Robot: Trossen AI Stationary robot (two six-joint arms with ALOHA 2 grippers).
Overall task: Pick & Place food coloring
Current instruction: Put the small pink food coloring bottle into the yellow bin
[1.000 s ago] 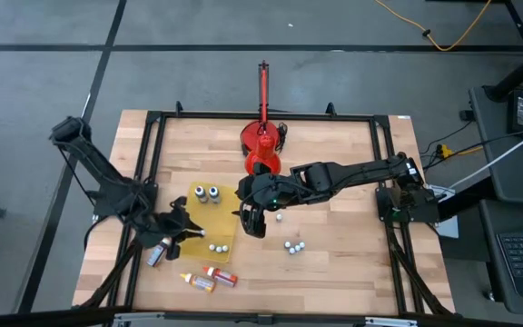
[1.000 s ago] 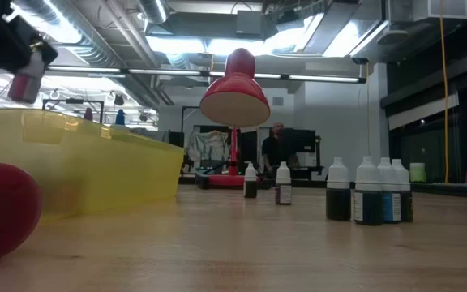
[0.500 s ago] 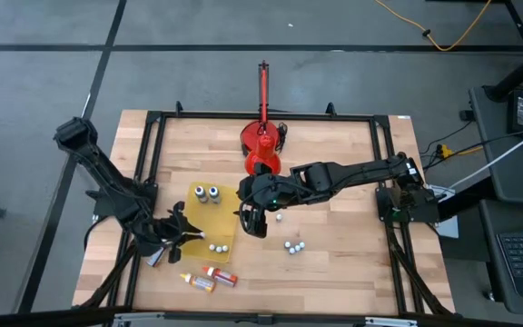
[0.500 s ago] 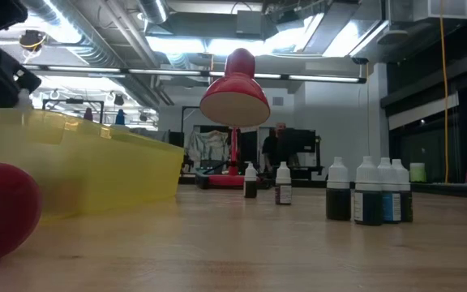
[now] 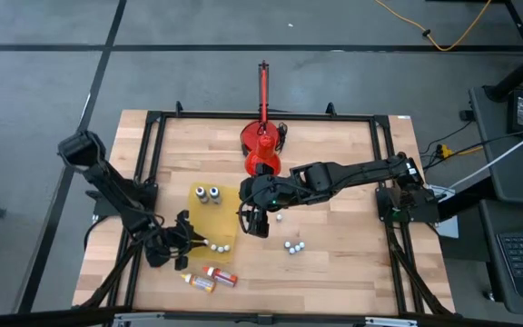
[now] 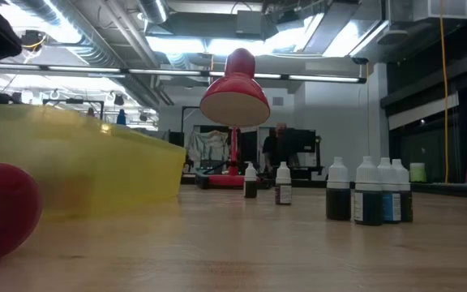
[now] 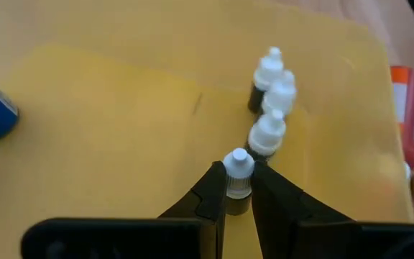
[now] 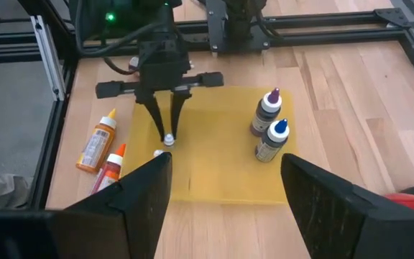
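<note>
My left gripper [image 5: 197, 242] is low over the near left part of the shallow yellow tray [image 5: 209, 216], shut on a small food coloring bottle [image 7: 237, 167] with a white cap. More capped bottles [image 7: 268, 133] stand just beyond it on the tray, and two others [image 8: 269, 126] stand at the tray's far side. An orange bottle [image 5: 196, 282] and a red bottle [image 5: 220, 275] lie on the table near the front edge. My right gripper [image 5: 258, 223] hovers open, high beside the tray's right edge, touching nothing. My left gripper pinches the bottle's white cap [image 7: 237, 196] between its two fingers. The fingers slant down from the table's left side, as the right wrist view shows [image 8: 168, 115]. The bottle stands roughly upright with its cap at the fingertips. Whether its bottom touches the tray is hidden.
A red cone-shaped lamp [image 5: 262, 150] with an upright rod stands at the far middle. Four small bottles [image 5: 293, 246] stand on the wood right of the tray, one more [image 5: 280, 216] beside my right gripper. A black frame [image 5: 384, 163] rims the table.
My left gripper has sunk toward the tray with the bottle and shifted a little toward the table's near edge. In the low view the bottle has dropped out of sight behind the tray's yellow wall. The gripper stays shut on it.
</note>
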